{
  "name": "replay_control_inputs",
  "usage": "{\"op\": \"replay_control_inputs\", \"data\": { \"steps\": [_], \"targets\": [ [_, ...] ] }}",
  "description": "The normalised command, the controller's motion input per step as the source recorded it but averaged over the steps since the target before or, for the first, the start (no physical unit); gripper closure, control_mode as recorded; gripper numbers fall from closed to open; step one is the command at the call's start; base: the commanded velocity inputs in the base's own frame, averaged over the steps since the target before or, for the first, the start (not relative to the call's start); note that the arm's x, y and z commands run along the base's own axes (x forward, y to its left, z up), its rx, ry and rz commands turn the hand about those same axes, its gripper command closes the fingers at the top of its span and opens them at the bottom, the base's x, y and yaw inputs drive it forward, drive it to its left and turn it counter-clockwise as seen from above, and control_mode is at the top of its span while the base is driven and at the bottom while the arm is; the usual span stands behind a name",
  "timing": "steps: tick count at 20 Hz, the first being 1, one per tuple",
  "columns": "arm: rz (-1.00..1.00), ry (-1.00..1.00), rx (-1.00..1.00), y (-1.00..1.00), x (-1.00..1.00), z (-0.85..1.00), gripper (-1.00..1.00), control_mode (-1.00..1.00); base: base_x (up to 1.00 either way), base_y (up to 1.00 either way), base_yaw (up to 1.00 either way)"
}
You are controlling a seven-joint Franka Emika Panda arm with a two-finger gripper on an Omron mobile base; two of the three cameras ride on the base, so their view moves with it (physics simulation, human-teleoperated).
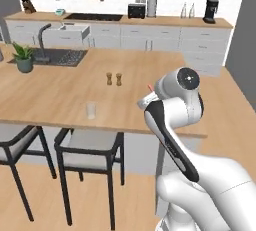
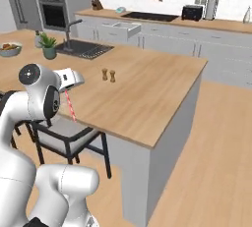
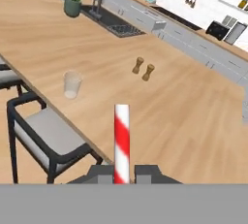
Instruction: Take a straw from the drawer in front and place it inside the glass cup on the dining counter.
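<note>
since the gripper (image 3: 122,172) is already clamped on the straw (image 3: 122,140), which rises red-and-white striped from between the dark finger tips at the bottom centre of the hand view, the step in hand looks like the carry to the glass cup (image 3: 72,84). the cup stands upright on the dining counter (image 3: 193,116), left of centre in that view and near the counter's front edge, well apart from the straw's tip. to do it well, i would swing the hand left until the straw's end sits directly over the cup's mouth, bring the straw close to vertical, and lower it past the rim before letting go; the cup looks light, so a sideways knock could tip it.

in the right base view the straw hangs slanting down below the hand at centre left, over the stool. in the left base view the arm covers nearly all of it; a small red tip shows by the wrist. the open drawer (image 2: 127,27) sits far off at the upper middle. the cup's clear rim is faint, and how firmly the fingers hold the straw is hard to judge.
</note>
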Motion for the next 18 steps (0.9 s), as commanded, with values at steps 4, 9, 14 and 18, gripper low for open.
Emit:
{"op": "replay_control_inputs", "data": {
  "steps": [4, 9, 14, 18],
  "targets": [
    [0.0, 0.0, 0.0, 0.0, 0.0, 0.0, 1.0, 1.0, 0.0, 0.94, -0.53],
    [0.0, 0.0, 0.0, 0.0, 0.0, 0.0, 1.0, 1.0, -0.01, 0.85, -0.55],
    [0.0, 0.0, 0.0, 0.0, 0.0, 0.0, 1.0, 1.0, -0.01, 0.69, -0.52],
    [0.0, 0.0, 0.0, 0.0, 0.0, 0.0, 1.0, 1.0, 0.0, 0.66, -0.49]
  ]
}}
